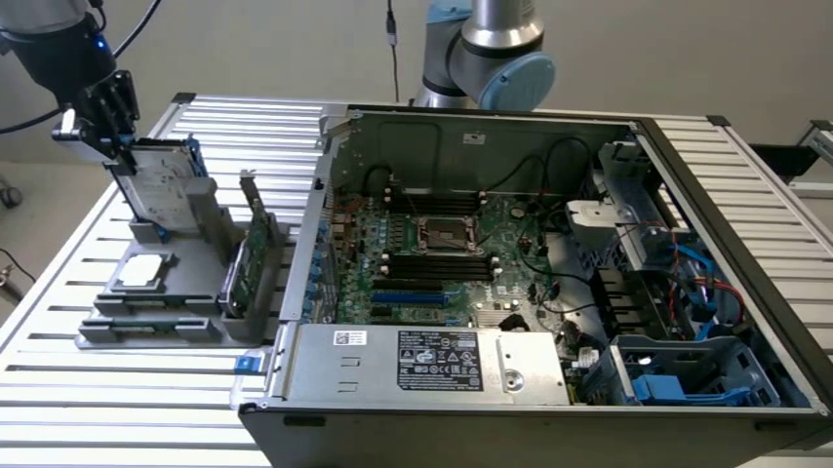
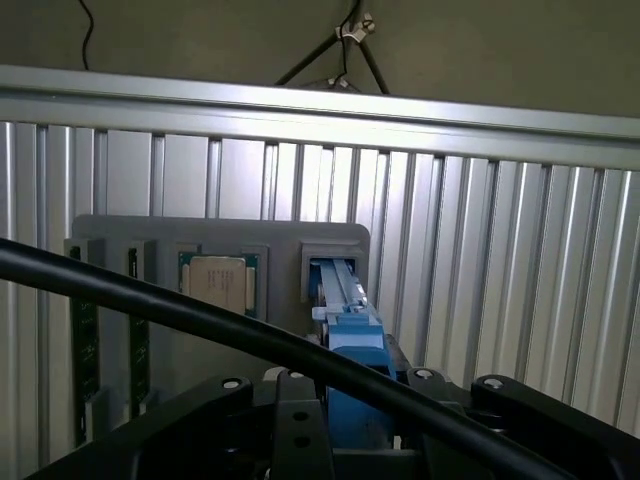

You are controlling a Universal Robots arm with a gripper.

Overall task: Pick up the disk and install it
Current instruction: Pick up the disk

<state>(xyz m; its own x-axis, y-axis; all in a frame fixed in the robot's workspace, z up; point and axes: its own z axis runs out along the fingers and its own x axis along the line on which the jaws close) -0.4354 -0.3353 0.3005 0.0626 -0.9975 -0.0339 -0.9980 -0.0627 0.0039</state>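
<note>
Claw (image 1: 115, 132) at the exterior view's left: clamped on upper end of disk (image 1: 163, 190), one only, standing on edge with lower end at its slot in grey holder (image 1: 189, 278) on bench (image 1: 65, 400). Probably stiff, fairly heavy, shock-sensitive; best gripped by the blue rails. Wrist view: blue rail (image 2: 350, 335) pinched between jaws, beside one chip (image 2: 218, 282) and two green cards (image 2: 85, 350).

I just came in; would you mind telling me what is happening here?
A single robot arm has its gripper at the top edge of the disk, which stands on edge in a grey holder on the slatted table, beside an open computer case. The disk is not yet installed in the case.
</note>
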